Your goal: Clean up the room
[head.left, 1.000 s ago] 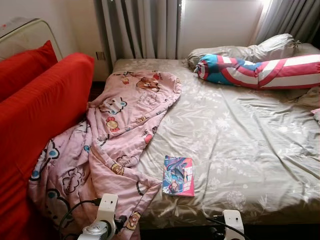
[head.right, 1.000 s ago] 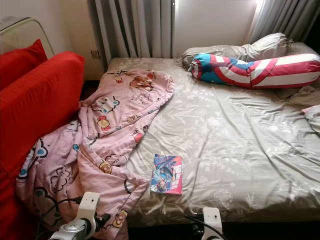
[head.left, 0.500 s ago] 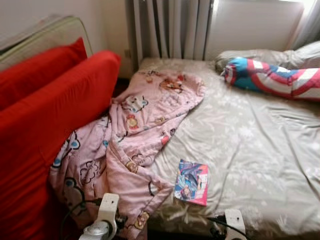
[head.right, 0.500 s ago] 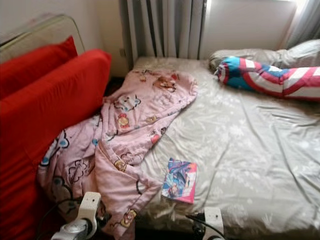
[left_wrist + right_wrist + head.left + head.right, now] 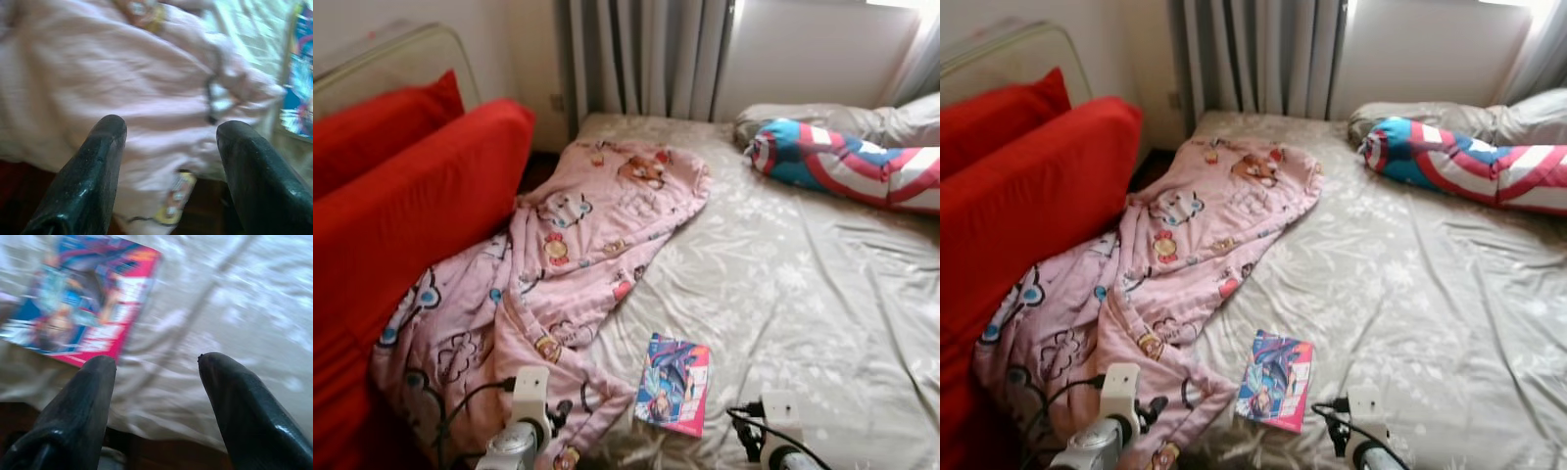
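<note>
A colourful comic book (image 5: 674, 385) lies flat near the bed's front edge, on the grey floral sheet (image 5: 803, 294). A crumpled pink cartoon blanket (image 5: 558, 264) covers the bed's left side and hangs over the front corner. My left gripper (image 5: 168, 147) is open above the blanket's hanging edge, empty. My right gripper (image 5: 156, 377) is open over the sheet's front edge, with the comic book (image 5: 80, 298) just beyond its fingers. Both wrists (image 5: 524, 431) (image 5: 778, 446) sit low in the head views.
A red sofa (image 5: 401, 225) with a red cushion stands left of the bed, touching the blanket. A striped red, white and blue bolster (image 5: 852, 166) and grey pillows (image 5: 862, 117) lie at the head. Curtains (image 5: 646, 54) hang behind.
The camera has shifted a little leftward and closer, so the scene slid right. Both wrists have risen slightly at the frame's bottom. Nothing on the bed has moved.
</note>
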Robot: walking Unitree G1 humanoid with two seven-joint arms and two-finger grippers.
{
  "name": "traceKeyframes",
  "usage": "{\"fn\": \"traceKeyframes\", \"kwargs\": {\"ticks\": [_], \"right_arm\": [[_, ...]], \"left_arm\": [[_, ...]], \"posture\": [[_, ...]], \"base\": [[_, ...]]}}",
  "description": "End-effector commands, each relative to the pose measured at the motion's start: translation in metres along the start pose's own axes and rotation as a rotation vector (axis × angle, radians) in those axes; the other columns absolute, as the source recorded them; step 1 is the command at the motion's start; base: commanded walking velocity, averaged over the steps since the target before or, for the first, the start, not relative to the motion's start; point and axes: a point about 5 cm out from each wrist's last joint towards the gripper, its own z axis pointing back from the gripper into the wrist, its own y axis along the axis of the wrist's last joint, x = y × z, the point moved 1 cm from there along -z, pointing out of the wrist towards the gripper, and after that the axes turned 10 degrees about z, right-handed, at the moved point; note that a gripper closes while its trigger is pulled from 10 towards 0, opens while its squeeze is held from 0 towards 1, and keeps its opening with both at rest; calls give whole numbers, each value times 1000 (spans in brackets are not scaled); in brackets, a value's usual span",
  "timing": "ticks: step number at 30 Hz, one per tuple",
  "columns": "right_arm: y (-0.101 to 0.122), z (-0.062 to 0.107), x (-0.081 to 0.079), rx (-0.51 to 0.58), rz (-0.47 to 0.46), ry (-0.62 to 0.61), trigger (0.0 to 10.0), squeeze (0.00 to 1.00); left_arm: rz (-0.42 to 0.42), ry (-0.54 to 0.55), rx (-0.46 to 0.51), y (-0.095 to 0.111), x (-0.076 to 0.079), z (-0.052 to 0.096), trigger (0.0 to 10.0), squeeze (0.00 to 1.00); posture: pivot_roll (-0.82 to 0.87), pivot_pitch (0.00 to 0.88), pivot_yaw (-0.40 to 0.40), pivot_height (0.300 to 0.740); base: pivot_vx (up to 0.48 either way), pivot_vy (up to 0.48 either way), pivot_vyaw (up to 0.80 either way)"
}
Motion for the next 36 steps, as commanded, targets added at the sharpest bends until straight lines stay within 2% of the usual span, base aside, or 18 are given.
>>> {"fn": "traceKeyframes", "kwargs": {"ticks": [1,2,3,4,7,9,11,13,15,17,22,24,30,35,36], "right_arm": [[41,-10,1,110,18,-3,10000,0],[51,-12,2,135,15,-6,10000,0],[78,-13,4,263,-34,3,10000,0],[89,-13,5,316,-51,3,10000,0],[121,-10,18,449,-94,-57,10000,0],[131,-8,21,493,-89,-78,10000,0],[140,-4,31,555,-163,-136,10000,0],[142,-2,32,581,-158,-134,10000,0],[143,2,23,622,-46,-65,10000,0],[142,5,16,648,14,-16,10000,0],[152,8,11,698,37,42,10000,0],[161,11,21,724,-22,-23,10000,0],[171,21,33,793,-16,-74,10000,0],[173,30,47,824,-30,-129,10000,0],[173,34,52,832,-52,-159,10000,0]], "left_arm": [[3,4,55,6,1,0,10000,0],[12,8,94,23,-6,-3,10000,0],[17,-3,202,62,-17,-6,10000,0],[18,-9,238,74,-19,-6,10000,0],[-9,-80,375,103,-10,-4,10000,0],[4,-93,437,112,-8,-2,10000,0],[25,-89,541,127,-8,4,10000,0],[23,-104,587,131,-7,8,10000,0],[-24,-137,655,136,-3,16,10000,0],[-21,-145,688,139,-3,20,10000,0],[-25,-176,739,150,1,26,10000,0],[-14,-179,779,157,3,31,10000,0],[-7,-202,797,158,9,38,10000,0],[-10,-188,818,160,3,46,10000,0],[-20,-181,834,162,-1,51,10000,0]], "posture": [[-72,0,-23,740],[-74,0,-24,740],[-72,0,-25,740],[-72,0,-25,740],[-61,0,-22,740],[-59,0,-20,740],[-36,0,-25,740],[-36,0,-25,740],[-51,0,-18,740],[-56,0,-18,740],[-45,0,-59,740],[-37,0,-54,740],[-59,0,-32,740],[-33,0,-40,740],[-23,0,-43,740]], "base": [[0,0,0],[0,0,0],[0,0,0],[0,0,0],[0,0,0],[0,0,0],[0,0,0],[0,0,0],[0,0,0],[0,0,0],[0,0,0],[0,0,0],[0,0,0],[0,0,0],[0,0,0]]}}
